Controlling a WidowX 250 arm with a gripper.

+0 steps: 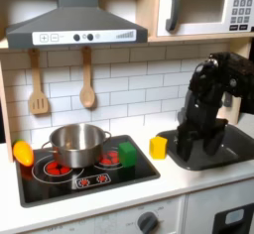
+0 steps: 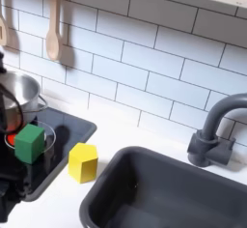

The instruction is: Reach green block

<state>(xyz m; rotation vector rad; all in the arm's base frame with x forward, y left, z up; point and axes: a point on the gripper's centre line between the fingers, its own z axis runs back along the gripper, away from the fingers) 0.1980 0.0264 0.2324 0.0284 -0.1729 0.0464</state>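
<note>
Green block (image 1: pixel 128 155) sits on the toy stove's right edge (image 1: pixel 149 169) — just right of the steel pot (image 1: pixel 77 144) in the first exterior view, with the yellow block (image 1: pixel 158 146) beside it. From the fingers (image 1: pixel 195 149), low in front of the sink (image 1: pixel 233 151), it lies toward nine o'clock — they are spread.

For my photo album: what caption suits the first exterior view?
Robot arm's gripper in front of the toy sink, green block waiting on the stove.

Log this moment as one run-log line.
arm: in front of sink | gripper: open | green block: on stovetop, beside pot, untouched
</note>
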